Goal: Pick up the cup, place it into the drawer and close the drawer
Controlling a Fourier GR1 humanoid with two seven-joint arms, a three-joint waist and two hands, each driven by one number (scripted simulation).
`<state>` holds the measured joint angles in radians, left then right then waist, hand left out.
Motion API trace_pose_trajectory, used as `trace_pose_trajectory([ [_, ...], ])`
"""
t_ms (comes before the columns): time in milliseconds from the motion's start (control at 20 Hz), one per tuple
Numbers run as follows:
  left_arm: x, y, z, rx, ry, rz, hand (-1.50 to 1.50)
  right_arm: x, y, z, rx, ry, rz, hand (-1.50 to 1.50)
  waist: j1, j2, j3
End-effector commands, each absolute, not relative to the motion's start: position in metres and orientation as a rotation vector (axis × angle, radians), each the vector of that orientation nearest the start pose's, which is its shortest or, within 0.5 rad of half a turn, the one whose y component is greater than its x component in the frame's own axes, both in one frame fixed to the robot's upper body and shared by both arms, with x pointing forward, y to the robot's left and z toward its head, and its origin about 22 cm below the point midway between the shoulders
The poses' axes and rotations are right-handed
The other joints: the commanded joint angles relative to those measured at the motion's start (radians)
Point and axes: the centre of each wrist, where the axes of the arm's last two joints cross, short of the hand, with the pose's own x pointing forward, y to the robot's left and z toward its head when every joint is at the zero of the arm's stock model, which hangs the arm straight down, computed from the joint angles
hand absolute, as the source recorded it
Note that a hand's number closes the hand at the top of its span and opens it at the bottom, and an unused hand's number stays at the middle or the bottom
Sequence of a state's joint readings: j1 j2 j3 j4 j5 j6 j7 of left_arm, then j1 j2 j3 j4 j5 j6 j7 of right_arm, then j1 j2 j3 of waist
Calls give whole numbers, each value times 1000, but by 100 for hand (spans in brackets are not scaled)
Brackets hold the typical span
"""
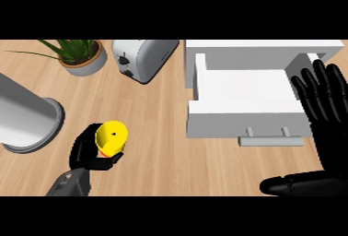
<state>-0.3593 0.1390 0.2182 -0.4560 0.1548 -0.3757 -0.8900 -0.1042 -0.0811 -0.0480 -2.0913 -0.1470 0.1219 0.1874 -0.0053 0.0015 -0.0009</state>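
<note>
Two risks on the carry: yellow cup (112, 137) clipping the drawer (238, 120) wall, or landing tilted.
Left hand (85, 154) is curled round the cup over the counter, well left of the open drawer. Right hand (325, 103) is flat, fingers straight and spread, at the drawer's right side. A low crossing may catch the left wall; a tilted release could let the cup roll and jam the closing.

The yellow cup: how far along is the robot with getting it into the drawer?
The grasp looks done: the left hand is curled round the yellow cup, over the counter to the left of the drawer. The drawer stands open, without the cup. Left to do: carry it across, set it inside, push the drawer shut. The right hand rests open at the drawer's right side.
</note>
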Motion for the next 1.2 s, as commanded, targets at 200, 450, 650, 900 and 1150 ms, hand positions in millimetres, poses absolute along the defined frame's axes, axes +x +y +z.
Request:
trace_pose_trajectory([
  [200,274,301,-128,-231,-1922,225,150,215,-236,145,151,-2003,156,-150,0,-1,0],
  [450,254,300,-142,-65,-1966,321,150,214,-233,156,174,-1989,149,-150,0,-1,0],
  [650,257,290,-126,-149,-2010,325,150,209,-252,143,135,-1992,126,-150,8,-5,2],
  [900,286,265,-84,-290,-2058,218,150,213,-249,133,136,-1975,140,-150,15,-8,3],
  [1150,292,243,-35,-353,-2067,109,150,224,-257,144,140,-1978,110,-150,23,-8,3],
])
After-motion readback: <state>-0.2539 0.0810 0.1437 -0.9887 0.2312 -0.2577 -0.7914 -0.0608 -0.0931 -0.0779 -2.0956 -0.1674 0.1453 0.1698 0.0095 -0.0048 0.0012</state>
